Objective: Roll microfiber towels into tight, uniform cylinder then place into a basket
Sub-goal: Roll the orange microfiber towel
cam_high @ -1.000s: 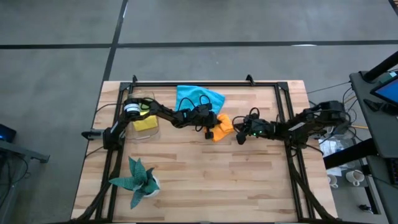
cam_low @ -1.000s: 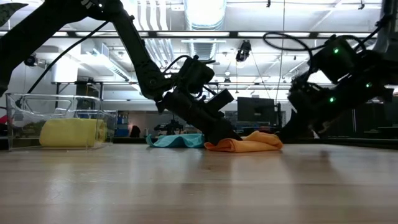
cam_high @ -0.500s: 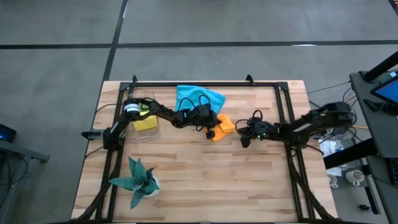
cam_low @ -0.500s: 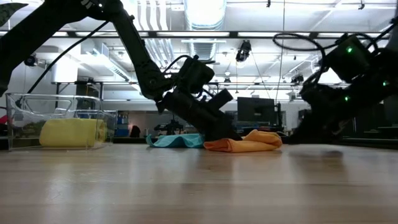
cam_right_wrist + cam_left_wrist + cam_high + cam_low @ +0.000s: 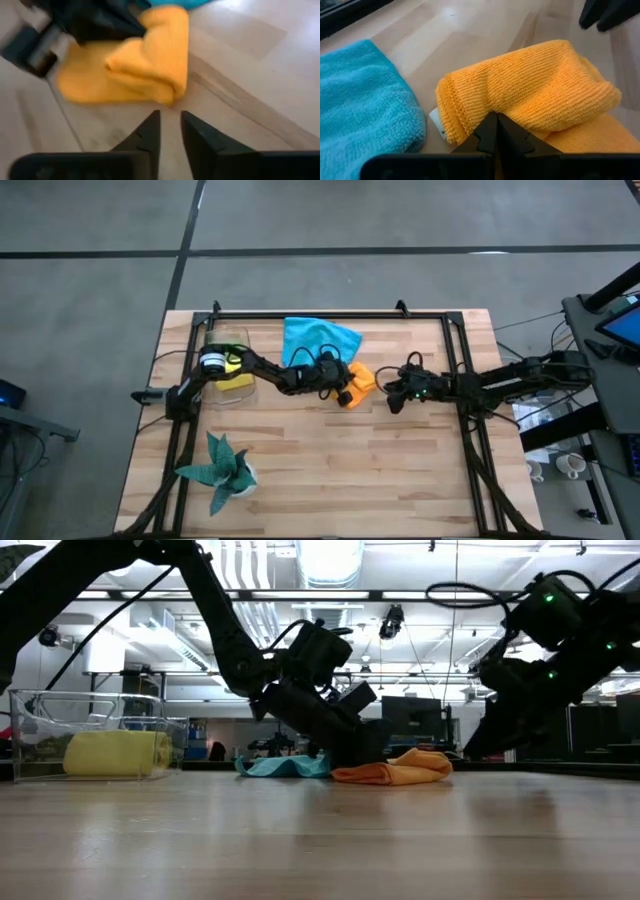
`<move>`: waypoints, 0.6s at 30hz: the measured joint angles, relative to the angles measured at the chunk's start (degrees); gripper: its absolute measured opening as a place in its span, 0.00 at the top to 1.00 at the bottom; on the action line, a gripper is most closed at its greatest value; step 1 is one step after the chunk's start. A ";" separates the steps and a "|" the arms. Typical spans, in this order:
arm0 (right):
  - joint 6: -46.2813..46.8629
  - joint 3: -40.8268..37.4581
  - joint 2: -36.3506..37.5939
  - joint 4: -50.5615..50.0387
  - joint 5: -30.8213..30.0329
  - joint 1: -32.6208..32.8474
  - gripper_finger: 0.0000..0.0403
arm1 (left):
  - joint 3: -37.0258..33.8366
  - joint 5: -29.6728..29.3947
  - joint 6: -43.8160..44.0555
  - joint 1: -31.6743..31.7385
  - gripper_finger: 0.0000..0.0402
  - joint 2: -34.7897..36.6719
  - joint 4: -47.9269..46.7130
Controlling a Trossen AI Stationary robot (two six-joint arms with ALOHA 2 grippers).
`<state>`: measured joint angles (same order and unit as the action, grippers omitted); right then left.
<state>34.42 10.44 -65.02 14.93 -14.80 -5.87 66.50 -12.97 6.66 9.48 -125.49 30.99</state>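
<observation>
The orange towel (image 5: 360, 383) lies near the table's middle, partly folded over itself into a thick roll (image 5: 535, 85). My left gripper (image 5: 343, 393) is shut at its left end. My right gripper (image 5: 392, 402) hangs a little to the towel's right, above the wood, slightly open with nothing between its fingers (image 5: 150, 130). A blue towel (image 5: 318, 338) lies spread flat behind the orange one. A rolled yellow towel (image 5: 232, 378) lies in the clear basket (image 5: 100, 705) at the left. My left gripper comes slanting down from the table's left. Its shut fingertips (image 5: 495, 122) lie against the orange towel at the foot of the folded-over part (image 5: 470, 117), near its hemmed edge. Whether any cloth is caught between them I cannot tell. The towel rests on the table.
A dark teal plant in a white pot (image 5: 222, 470) stands at the near left. A black metal frame (image 5: 330, 313) runs along the table's back and sides. Bare wood stretches across the near half of the table.
My right gripper has lifted off the table beside the orange towel and drawn back a little toward the right edge. My left gripper has rolled about its own axis while staying at the towel's left end. The towel keeps its shape and place.
</observation>
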 joint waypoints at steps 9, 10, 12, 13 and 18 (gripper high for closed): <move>-9.22 4.27 -5.81 -2.03 -8.84 -0.02 0.59 | 0.07 -1.03 0.48 -0.51 1.00 -0.02 -0.12; -9.41 4.44 -6.52 -1.94 -8.84 -0.02 0.58 | 0.07 -1.03 0.48 -0.51 1.00 -0.02 -0.12; -9.43 4.50 -8.17 -1.96 -8.79 0.02 0.57 | 0.07 -1.03 0.46 -0.51 1.00 -0.02 -0.12; -9.41 4.42 -9.02 -1.48 -8.66 0.02 0.57 | 0.07 -1.03 0.45 -0.51 1.00 -0.02 -0.12; -11.53 3.72 -13.93 8.61 -8.41 0.02 0.58 | 0.07 -1.03 0.25 -0.51 1.00 -0.02 -0.10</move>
<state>22.89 14.15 -78.95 23.55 -23.20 -5.85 66.57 -14.00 6.91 8.97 -125.51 30.89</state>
